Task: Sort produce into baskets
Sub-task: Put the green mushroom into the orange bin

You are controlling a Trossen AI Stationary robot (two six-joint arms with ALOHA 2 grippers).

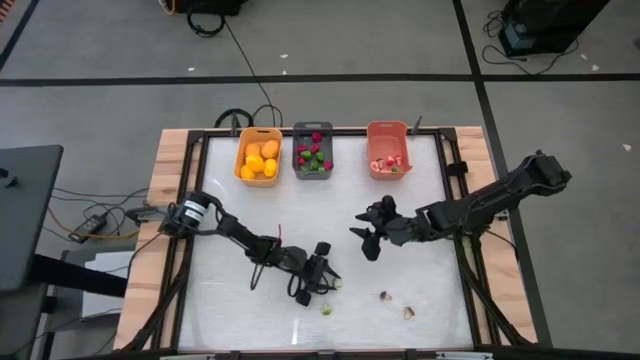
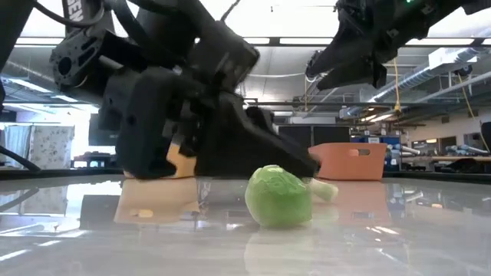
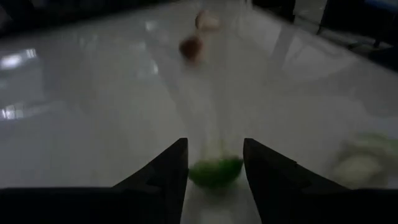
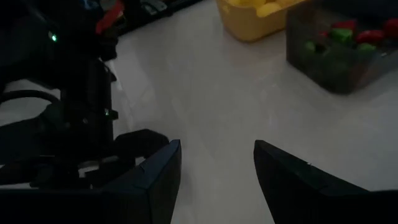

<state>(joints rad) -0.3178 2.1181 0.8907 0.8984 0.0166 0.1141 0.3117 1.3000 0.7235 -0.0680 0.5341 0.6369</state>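
A small round green piece of produce (image 2: 278, 196) rests on the white table near its front edge, with a pale piece (image 1: 338, 284) close beside it. My left gripper (image 1: 312, 292) is low over the table, pointing at the green piece. Its fingers are open, and the green piece (image 3: 214, 172) shows in the gap between them. My right gripper (image 1: 368, 238) hangs open and empty above the table's middle. The yellow-orange basket (image 1: 258, 156), dark grey basket (image 1: 313, 150) and salmon basket (image 1: 388, 148) stand in a row at the far edge, each holding produce. My left gripper comes at the green piece (image 3: 214, 172) slanting down from the table's left and far side. The piece sits on the table in the gap between the two fingers. I cannot tell whether either finger touches it.
Two pale pinkish pieces (image 1: 384, 296) (image 1: 409, 312) lie on the table near its front edge, to the right of the left gripper. Wooden boards (image 1: 165, 190) and a dark frame border the table. Bare table lies between the grippers and the baskets.
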